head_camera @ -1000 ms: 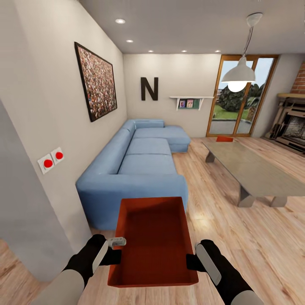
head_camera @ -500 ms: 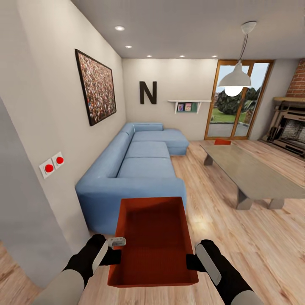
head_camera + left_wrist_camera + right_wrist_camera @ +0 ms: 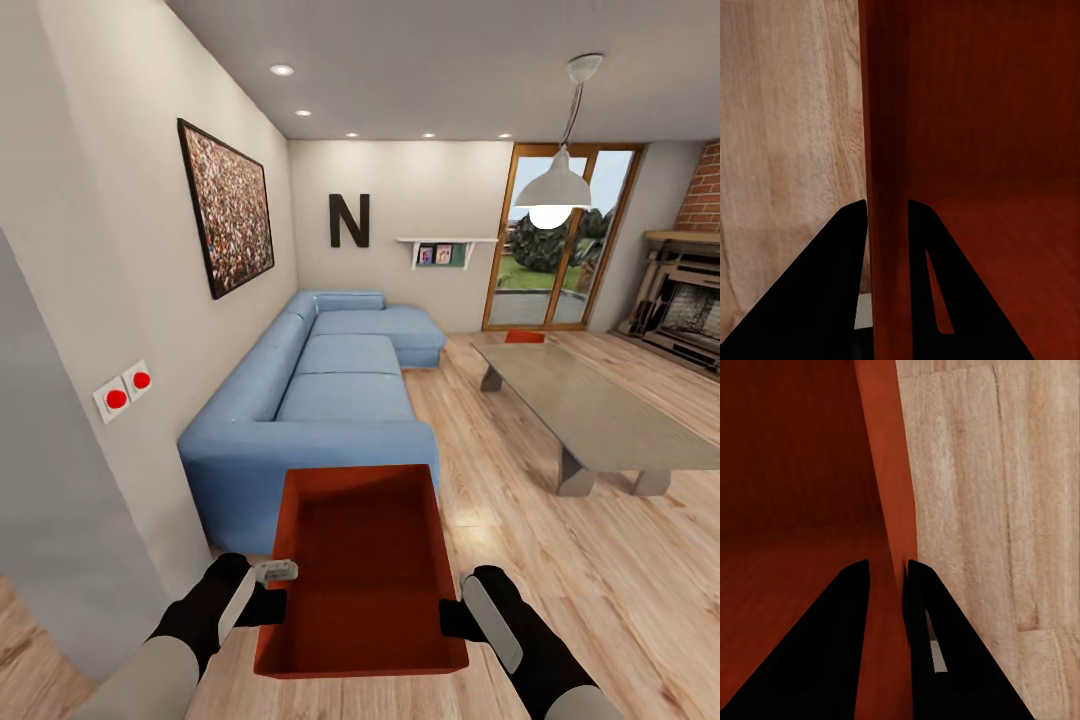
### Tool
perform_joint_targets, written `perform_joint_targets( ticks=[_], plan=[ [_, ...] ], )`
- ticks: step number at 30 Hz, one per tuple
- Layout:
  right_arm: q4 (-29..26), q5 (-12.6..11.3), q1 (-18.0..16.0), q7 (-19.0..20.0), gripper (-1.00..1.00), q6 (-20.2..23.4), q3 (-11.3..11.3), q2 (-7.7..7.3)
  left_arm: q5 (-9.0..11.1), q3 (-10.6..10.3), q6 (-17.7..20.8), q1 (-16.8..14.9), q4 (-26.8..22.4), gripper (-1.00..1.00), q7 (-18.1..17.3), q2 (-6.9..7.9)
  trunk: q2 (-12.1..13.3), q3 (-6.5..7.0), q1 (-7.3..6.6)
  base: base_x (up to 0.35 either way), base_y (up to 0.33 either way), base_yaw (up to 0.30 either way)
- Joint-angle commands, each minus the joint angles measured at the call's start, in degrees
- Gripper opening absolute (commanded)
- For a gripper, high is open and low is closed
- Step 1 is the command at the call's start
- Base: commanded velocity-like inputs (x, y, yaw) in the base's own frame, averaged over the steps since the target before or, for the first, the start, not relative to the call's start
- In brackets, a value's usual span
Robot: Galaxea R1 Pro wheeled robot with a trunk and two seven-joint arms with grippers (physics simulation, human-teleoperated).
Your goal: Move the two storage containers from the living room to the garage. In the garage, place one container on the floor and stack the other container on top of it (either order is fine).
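I am in the living room, and the garage is out of view. One orange-red storage container [image 3: 365,560] hangs in front of me over the wood planks, empty. My left gripper [image 3: 272,592] is shut on its left wall, and the left wrist view has that gripper [image 3: 886,204] pinching the container's wall [image 3: 889,135]. On the opposite wall my right gripper [image 3: 450,615] is shut as well, its fingers clamped on the container's rim [image 3: 889,472] in the right wrist view [image 3: 886,562]. The second storage container [image 3: 526,337] rests on the floor beyond the far end of the coffee table [image 3: 590,415].
A blue sectional sofa [image 3: 330,390] stands directly ahead along the left wall. The grey wall corner [image 3: 60,540] juts in at near left. Glass doors [image 3: 555,240] and a fireplace [image 3: 690,305] lie at the far right. Open plank floor [image 3: 490,480] runs between sofa and table.
The camera has shifted a little, so the room sits slightly lower and further left in the picture. The held container and both grippers keep the same pose.
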Motion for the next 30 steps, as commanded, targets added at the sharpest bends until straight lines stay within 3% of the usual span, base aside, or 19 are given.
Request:
perform_joint_targets(
  ticks=[1, 15, 23, 30],
  plan=[
    [-0.15, -1.28, -0.08, -0.42, -1.00, -0.33, -0.13, -0.05, 0.60, -0.08, 0.26, -0.01, -0.11, -1.00, 0.31, 0.02, -0.07, -0.09, 0.01, 0.000, 0.000, 0.000],
    [-0.13, -1.28, -0.08, -0.49, -1.00, -0.33, -0.15, -0.03, 0.60, -0.08, 0.26, -0.02, -0.11, -1.00, 0.31, 0.02, -0.07, -0.41, 0.01, 0.000, 0.000, 0.198],
    [-0.07, -1.28, -0.08, -0.48, -1.00, -0.33, -0.14, 0.00, 0.56, -0.08, 0.26, -0.02, -0.11, -1.00, 0.31, 0.02, -0.07, -0.44, 0.01, -0.023, 0.000, 0.031],
    [-0.04, -1.28, -0.08, -0.48, -1.00, -0.33, -0.07, 0.00, 0.52, -0.08, 0.26, -0.03, -0.11, -1.00, 0.31, 0.02, -0.07, -0.44, 0.01, -0.280, 0.000, 0.001]
  ],
)
